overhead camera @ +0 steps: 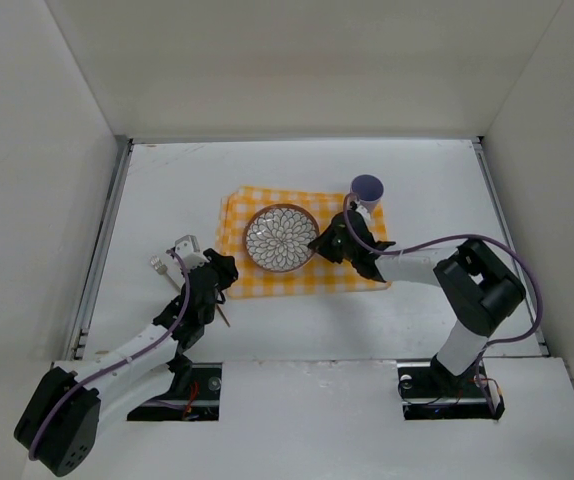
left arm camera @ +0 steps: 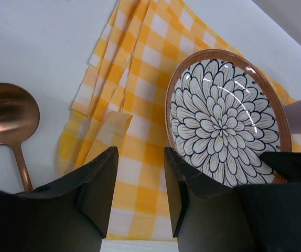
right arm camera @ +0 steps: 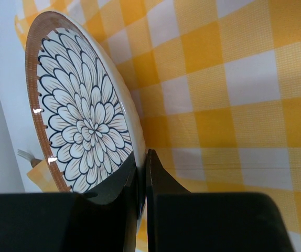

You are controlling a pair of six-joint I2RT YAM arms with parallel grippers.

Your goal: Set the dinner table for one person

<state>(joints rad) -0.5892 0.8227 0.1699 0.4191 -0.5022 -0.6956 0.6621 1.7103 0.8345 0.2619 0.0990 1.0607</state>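
Note:
A round plate (overhead camera: 280, 238) with a blue flower pattern and brown rim is over the yellow-and-white checked cloth (overhead camera: 242, 215) in the middle of the white dinner table (overhead camera: 427, 180). My right gripper (overhead camera: 324, 243) is shut on the plate's right rim; in the right wrist view its fingers (right arm camera: 158, 184) pinch the plate (right arm camera: 79, 115) edge. My left gripper (overhead camera: 223, 272) is open and empty at the cloth's near left edge. In the left wrist view it (left arm camera: 140, 184) hovers over the cloth (left arm camera: 140, 63), with the plate (left arm camera: 226, 118) to its right.
A purple cup (overhead camera: 367, 187) stands at the cloth's far right corner. A copper spoon (left arm camera: 6, 113) lies on the table left of the cloth. Cutlery heads (overhead camera: 185, 244) show left of my left gripper. Metal rails (overhead camera: 107, 230) edge the table; white walls enclose it.

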